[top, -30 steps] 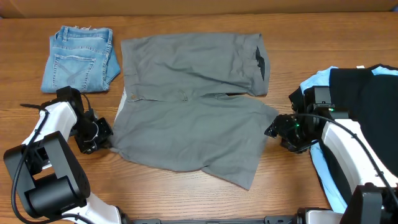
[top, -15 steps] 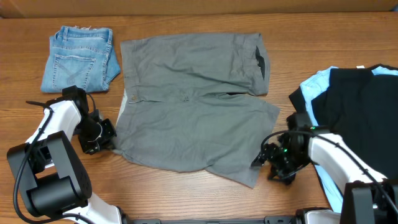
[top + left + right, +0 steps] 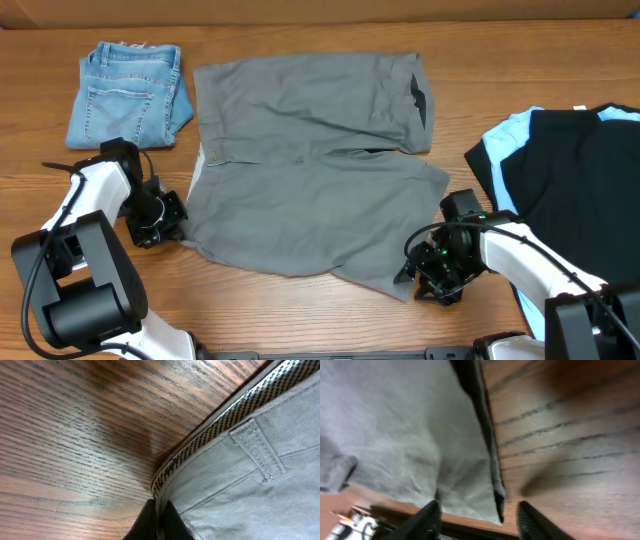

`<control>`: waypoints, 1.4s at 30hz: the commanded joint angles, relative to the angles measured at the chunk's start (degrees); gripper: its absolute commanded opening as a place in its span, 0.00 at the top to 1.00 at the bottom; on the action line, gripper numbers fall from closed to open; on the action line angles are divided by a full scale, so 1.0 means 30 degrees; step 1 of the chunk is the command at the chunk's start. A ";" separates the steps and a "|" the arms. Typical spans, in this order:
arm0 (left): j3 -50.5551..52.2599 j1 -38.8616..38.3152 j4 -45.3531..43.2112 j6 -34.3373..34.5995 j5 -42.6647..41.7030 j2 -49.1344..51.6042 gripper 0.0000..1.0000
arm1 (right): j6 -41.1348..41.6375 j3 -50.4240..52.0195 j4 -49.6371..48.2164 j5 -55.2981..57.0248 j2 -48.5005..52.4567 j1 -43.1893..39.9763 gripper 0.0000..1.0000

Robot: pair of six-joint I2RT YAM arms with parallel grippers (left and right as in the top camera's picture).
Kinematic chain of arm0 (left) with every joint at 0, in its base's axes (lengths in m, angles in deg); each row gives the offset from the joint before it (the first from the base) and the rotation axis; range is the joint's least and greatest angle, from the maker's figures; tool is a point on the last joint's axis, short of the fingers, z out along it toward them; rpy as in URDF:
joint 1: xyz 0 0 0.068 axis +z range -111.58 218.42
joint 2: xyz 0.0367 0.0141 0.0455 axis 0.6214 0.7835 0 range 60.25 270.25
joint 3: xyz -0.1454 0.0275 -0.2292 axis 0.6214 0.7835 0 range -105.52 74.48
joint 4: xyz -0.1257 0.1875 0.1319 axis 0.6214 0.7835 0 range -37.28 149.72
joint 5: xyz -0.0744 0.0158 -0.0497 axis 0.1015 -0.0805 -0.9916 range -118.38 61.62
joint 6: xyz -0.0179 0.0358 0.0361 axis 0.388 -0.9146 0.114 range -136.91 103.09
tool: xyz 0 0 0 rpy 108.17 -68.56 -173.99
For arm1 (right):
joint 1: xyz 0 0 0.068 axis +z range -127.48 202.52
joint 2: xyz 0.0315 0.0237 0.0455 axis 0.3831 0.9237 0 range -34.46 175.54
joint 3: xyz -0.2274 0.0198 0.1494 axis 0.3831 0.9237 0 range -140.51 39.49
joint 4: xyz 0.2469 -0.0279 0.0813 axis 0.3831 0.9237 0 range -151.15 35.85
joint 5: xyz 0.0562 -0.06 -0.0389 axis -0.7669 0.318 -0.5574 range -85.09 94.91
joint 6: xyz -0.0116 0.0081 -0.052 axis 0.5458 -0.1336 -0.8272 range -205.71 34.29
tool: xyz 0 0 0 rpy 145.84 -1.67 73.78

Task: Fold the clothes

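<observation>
The grey shorts point(image 3: 310, 170) lie spread flat in the middle of the table, waistband to the left and leg hems to the right. My left gripper point(image 3: 170, 228) sits at the near left corner of the waistband. In the left wrist view the left gripper point(image 3: 159, 522) is shut on the checked waistband edge point(image 3: 210, 445). My right gripper point(image 3: 412, 275) is at the near right hem corner. In the right wrist view the right gripper point(image 3: 479, 515) is open, and the hem edge point(image 3: 492, 475) hangs between its fingers, touching neither.
Small folded blue denim shorts point(image 3: 130, 95) lie at the back left. A black garment point(image 3: 580, 190) over light-blue fabric point(image 3: 505, 140) fills the right side, close behind my right arm. Bare wood runs along the front edge.
My right gripper has moved from the right leg's side hem toward the front, down to the near hem corner, and its jaws have narrowed. The left gripper holds its place.
</observation>
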 commanded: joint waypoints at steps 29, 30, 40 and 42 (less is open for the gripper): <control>-0.0721 0.0007 0.3133 -0.0386 0.1253 -0.0619 0.96 | 0.0838 -0.1559 0.6390 0.4408 -0.3432 -0.1770 0.96; -0.0721 0.0007 0.3519 -0.0393 0.1508 -0.0634 0.96 | 0.0838 -0.1559 0.6747 0.4415 -0.3738 -0.1770 0.96; -0.1013 0.0007 0.4350 -0.0386 0.2178 -0.0634 0.56 | 0.1027 -0.2608 0.4969 0.5384 -0.6601 -0.1960 0.44; -0.1450 0.0007 0.4430 -0.0393 0.2055 -0.0634 0.42 | 0.1020 -0.3643 0.3803 0.5996 -0.6630 -0.2025 0.34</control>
